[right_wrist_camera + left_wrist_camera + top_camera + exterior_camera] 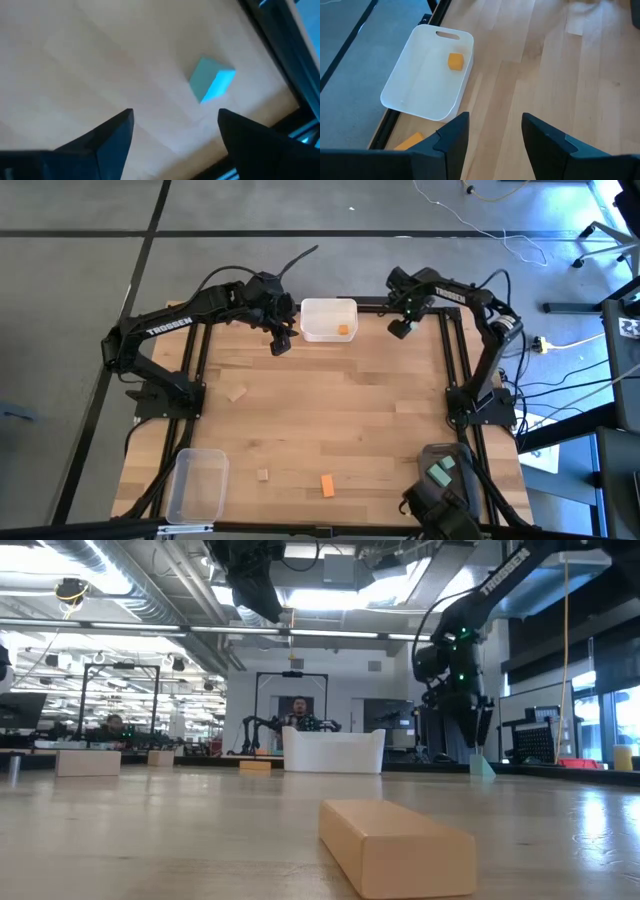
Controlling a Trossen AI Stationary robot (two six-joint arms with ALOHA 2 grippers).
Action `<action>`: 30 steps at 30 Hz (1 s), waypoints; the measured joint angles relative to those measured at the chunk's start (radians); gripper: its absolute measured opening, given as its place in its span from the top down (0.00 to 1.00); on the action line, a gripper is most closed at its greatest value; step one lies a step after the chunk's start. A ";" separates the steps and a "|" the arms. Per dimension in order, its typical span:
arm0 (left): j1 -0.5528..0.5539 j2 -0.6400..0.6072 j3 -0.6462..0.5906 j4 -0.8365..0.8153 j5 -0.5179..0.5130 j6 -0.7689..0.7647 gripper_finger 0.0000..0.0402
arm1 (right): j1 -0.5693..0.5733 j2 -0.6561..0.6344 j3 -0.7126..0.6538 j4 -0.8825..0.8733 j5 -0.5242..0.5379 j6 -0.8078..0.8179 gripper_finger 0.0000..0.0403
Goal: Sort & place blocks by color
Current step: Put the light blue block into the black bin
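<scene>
Teal block (211, 84) lies just ahead of my wide-spread right gripper (172, 132); my left gripper (492, 137), part open, hangs beside the white bin (410, 95).

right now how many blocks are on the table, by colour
orange blocks: 3 (one in the bin, one beside it seen only from the left wrist and low views, one near the front edge)
tan blocks: 2
teal block: 1
total: 6

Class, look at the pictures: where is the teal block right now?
The teal block lies on the table near its far right corner, just below the open right gripper. In the low view it sits right of the white bin.
</scene>
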 joint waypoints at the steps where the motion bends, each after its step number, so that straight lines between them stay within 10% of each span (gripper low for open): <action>1: 0.000 0.000 0.000 0.000 0.000 0.000 0.57 | -0.001 0.007 0.000 0.014 0.001 0.003 0.28; 16: 0.000 0.000 0.000 0.001 0.000 0.000 0.57 | -0.022 0.091 0.000 0.072 0.098 0.094 0.31; 30: 0.000 0.000 0.000 0.006 0.000 0.000 0.57 | -0.026 0.101 0.000 0.087 0.097 0.111 0.61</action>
